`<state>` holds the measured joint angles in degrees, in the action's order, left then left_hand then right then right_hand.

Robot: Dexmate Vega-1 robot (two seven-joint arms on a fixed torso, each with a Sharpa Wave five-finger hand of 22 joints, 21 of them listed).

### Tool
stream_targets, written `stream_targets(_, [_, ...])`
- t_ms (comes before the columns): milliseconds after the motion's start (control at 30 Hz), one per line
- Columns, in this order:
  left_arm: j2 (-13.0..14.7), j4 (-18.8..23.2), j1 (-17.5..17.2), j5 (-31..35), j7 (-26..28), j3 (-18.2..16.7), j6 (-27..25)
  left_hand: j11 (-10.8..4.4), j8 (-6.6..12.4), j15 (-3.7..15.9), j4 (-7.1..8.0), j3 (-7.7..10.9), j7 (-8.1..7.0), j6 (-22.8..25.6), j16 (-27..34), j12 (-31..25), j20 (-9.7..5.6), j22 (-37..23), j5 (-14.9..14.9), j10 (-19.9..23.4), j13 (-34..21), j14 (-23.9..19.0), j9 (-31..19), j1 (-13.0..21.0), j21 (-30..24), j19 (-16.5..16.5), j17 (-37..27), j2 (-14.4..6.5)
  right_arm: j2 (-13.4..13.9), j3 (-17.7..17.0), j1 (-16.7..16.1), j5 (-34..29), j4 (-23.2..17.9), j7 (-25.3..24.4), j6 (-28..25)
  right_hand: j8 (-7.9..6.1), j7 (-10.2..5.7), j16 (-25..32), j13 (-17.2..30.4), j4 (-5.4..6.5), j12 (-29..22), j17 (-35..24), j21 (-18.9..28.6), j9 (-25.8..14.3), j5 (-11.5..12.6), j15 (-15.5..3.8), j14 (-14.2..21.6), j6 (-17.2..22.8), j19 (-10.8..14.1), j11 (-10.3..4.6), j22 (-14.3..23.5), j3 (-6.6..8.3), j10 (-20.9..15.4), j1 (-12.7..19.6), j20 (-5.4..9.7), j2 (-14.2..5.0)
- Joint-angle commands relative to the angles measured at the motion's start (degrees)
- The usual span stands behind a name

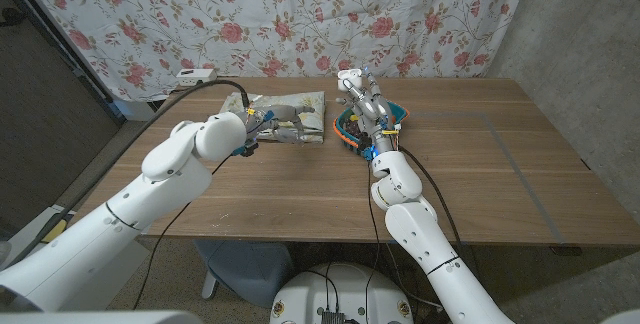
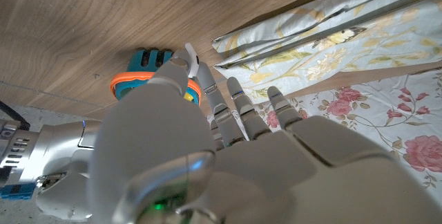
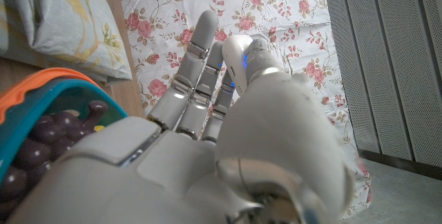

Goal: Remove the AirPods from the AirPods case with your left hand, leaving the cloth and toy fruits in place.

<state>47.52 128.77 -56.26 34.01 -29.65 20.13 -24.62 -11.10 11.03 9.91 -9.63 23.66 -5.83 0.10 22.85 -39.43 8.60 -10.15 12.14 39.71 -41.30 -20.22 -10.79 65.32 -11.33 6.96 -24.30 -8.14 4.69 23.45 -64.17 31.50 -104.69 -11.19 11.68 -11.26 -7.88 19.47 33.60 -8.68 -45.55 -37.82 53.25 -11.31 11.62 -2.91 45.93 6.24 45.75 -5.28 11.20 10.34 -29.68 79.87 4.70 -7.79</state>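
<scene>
Left hand (image 1: 283, 124): I have it over the folded floral cloth (image 1: 312, 104), fingers reaching along the fabric; from the wrist camera they look straight and close together with nothing between them, though I cannot tell whether the fingertips touch the cloth.
Right hand (image 1: 362, 96): raised above the teal basket (image 1: 398, 114) with the orange rim, fingers extended and holding nothing.
AirPods case: I cannot make it out in any view; I judge it may sit on the cloth under or just past my left hand, but that is a guess.
Toy fruits (image 3: 48, 131): dark grape-like pieces lie inside the basket, just beside the cloth's right edge.
Step in hand: locating and approaching the case with the left hand.
How I'd do it well: lift the left hand slightly so the head camera can see the cloth surface, confirm the case, then come down on it from above with a light pinch so the fabric does not drag.
Risk: fingertips catching a fold and pulling the cloth.
</scene>
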Motion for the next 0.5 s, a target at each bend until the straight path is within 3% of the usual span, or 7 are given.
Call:
stream_targets(33, [-0.1,-2.8,1.0,1.3,-0.8,2.2,1.3,-1.41,-0.16,1.31,0.2,-0.28,-0.27,0.2,-0.4,-0.4,0.32,-0.1,0.2,1.6,-2.2,-1.2,-0.1,0.3,-0.2,-0.1,-0.2,-0.5,0.1,0.1,0.3,-0.4,-0.5,-0.7,-0.4,-0.11,-0.08,0.0,0.2,0.13,-0.4,-0.2,0.4,-0.2,0.4,-10.6,3.8,0.1,-4.1,-5.92,0.1,-0.03,-5.9,0.7,7.31,0.15])
stream_targets(367, [0.3,-4.4,0.7,5.3,-0.7,3.5,2.4,-1.41,-0.15,1.36,0.16,-0.28,-0.2,0.2,-0.4,-0.5,0.29,-0.1,0.2,1.5,-2.2,-1.2,-0.1,0.5,-0.2,0.0,-0.3,-0.5,0.2,0.1,0.4,-0.5,-0.6,-0.9,-0.3,-0.12,-0.08,0.0,0.2,0.13,-0.4,-0.2,0.6,-0.2,0.5,-10.59,3.8,0.2,-4.2,-5.93,0.1,-0.05,-6.0,0.7,7.3,0.16])
stream_targets(500, [-0.4,-5.5,0.1,3.8,-0.9,2.7,2.6,-1.4,-0.16,1.35,0.16,-0.31,-0.21,0.3,-0.4,-0.5,0.25,-0.1,0.2,1.5,-2.2,-1.1,-0.1,0.5,-0.2,0.0,-0.3,-0.5,0.2,0.1,0.6,-0.5,-0.4,-0.8,-0.2,-0.12,-0.06,-0.1,0.2,0.13,-0.3,-0.2,0.7,-0.2,0.5,-10.59,3.8,0.2,-4.2,-5.89,0.1,-0.06,-5.9,0.7,7.3,0.17])
